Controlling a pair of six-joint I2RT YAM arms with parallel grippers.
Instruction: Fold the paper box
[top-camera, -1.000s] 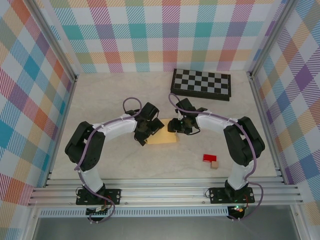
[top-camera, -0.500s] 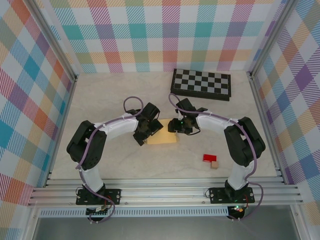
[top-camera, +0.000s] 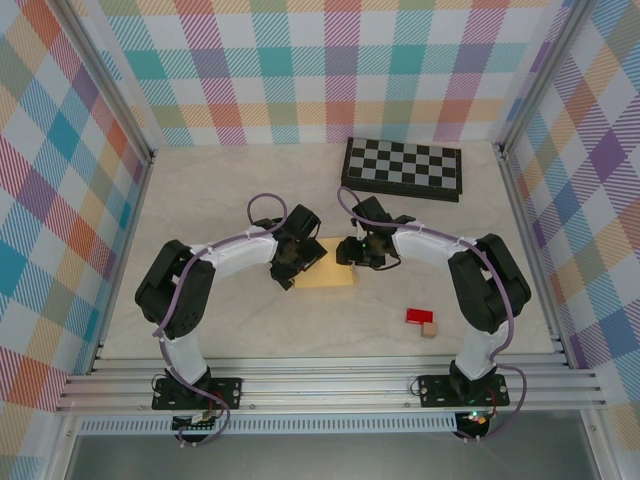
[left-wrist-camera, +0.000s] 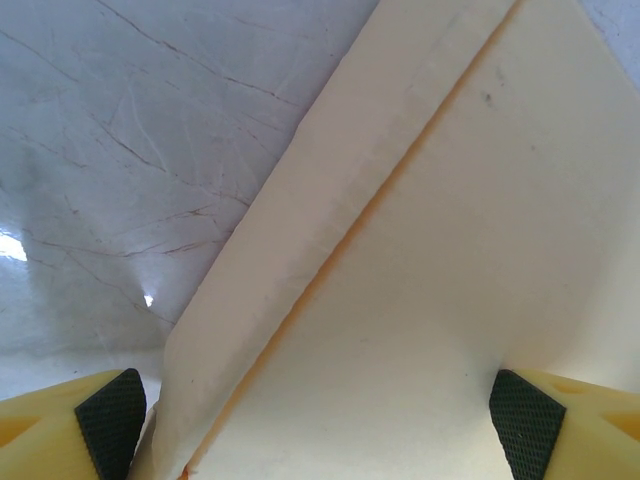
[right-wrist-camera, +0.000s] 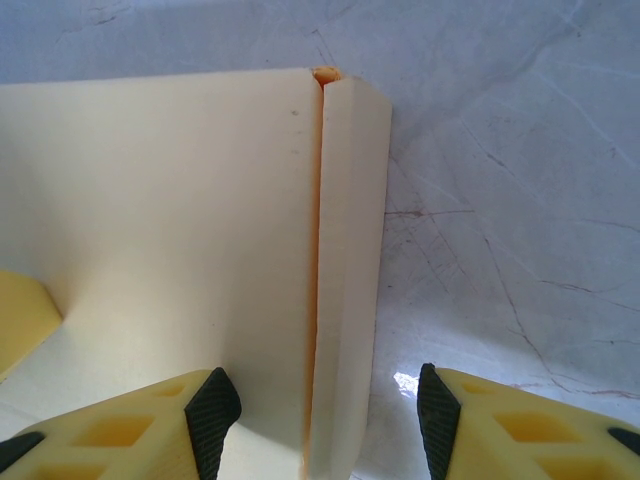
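The paper box (top-camera: 331, 276) is a flat yellow-orange sheet lying on the table between the two arms. My left gripper (top-camera: 291, 264) is at its left end and my right gripper (top-camera: 351, 252) at its right end. In the left wrist view the paper box (left-wrist-camera: 430, 250) lies between the wide-apart fingers of the left gripper (left-wrist-camera: 318, 430), with a raised side flap (left-wrist-camera: 300, 220) near the left pad. In the right wrist view the right gripper (right-wrist-camera: 323, 425) is open and straddles a folded-up flap (right-wrist-camera: 350, 250) of the paper box (right-wrist-camera: 160, 220). A gap separates this flap from the right pad.
A black-and-white checkerboard (top-camera: 403, 168) lies at the back right. A red block (top-camera: 418, 316) and a tan block (top-camera: 429, 330) sit at the front right, near the right arm. Plaid walls close in the table on three sides.
The left gripper has shifted slightly at the box's left end. The right arm and the box have stayed where they were.
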